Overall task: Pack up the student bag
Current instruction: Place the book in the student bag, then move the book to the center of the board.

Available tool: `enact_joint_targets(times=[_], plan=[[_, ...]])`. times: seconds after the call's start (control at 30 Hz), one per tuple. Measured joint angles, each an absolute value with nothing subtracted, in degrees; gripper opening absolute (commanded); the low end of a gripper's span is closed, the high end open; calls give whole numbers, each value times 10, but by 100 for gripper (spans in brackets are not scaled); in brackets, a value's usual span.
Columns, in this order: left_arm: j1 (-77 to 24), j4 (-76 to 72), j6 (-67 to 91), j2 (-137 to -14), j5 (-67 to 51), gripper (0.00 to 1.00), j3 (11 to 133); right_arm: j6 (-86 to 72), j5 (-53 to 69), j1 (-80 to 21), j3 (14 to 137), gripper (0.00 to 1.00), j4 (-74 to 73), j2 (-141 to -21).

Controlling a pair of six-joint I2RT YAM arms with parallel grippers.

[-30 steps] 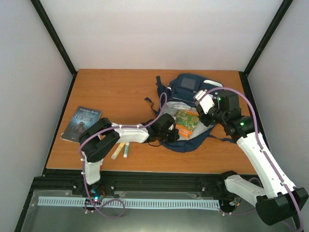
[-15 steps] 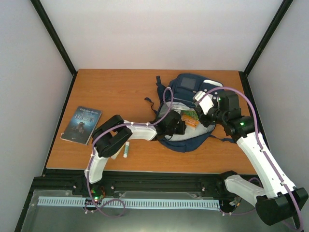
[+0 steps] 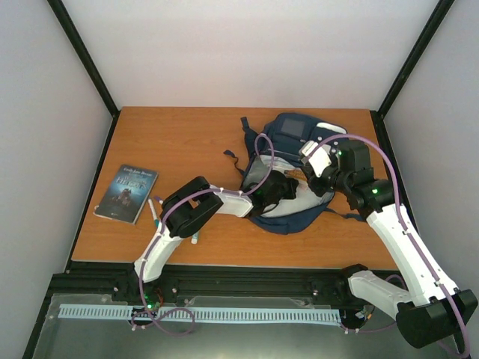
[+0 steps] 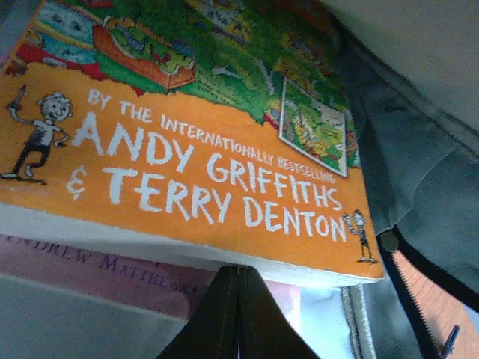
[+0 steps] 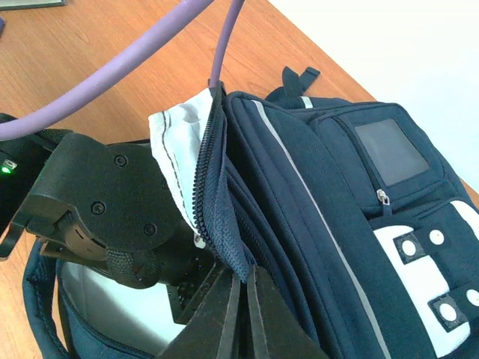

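Over the last second the left arm has swung across and driven the left gripper (image 3: pixel 275 188) from the mouth of the student bag (image 3: pixel 298 133) deep into its main compartment, and the orange-and-green book that lay in the opening has mostly gone out of sight from above. The left wrist view shows where it went: the orange book (image 4: pixel 194 172) now lies inside the lining on top of a pink book (image 4: pixel 90 265), so this item looks as good as packed. That arm's jaws are pressed fully together with nothing between them, their tip right at the near edge of the orange book, which reads as pushing it in, not gripping it. The right gripper (image 5: pixel 243 275) has not shifted; its jaws are closed on the bag's zipper edge and hold the flap up. The bag lies a little right of the middle of the table (image 3: pixel 187 142), and a dark book (image 3: pixel 127 193) waits at the left.
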State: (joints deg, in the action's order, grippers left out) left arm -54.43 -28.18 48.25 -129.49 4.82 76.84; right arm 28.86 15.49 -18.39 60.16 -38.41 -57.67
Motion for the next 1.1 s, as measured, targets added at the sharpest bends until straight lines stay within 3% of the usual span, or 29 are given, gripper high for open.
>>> enact_joint_targets(times=[0.4, 0.77, 1.1], plan=[[-544, -336, 479, -1271, 35, 1, 714, 291, 140, -184, 600, 3, -383, -578], [-545, -311, 476, -1080, 32, 1, 531, 311, 138, -183, 577, 3, -364, -593], [-545, -192, 459, -901, 89, 1, 426, 345, 156, -184, 490, 3, -362, -622]])
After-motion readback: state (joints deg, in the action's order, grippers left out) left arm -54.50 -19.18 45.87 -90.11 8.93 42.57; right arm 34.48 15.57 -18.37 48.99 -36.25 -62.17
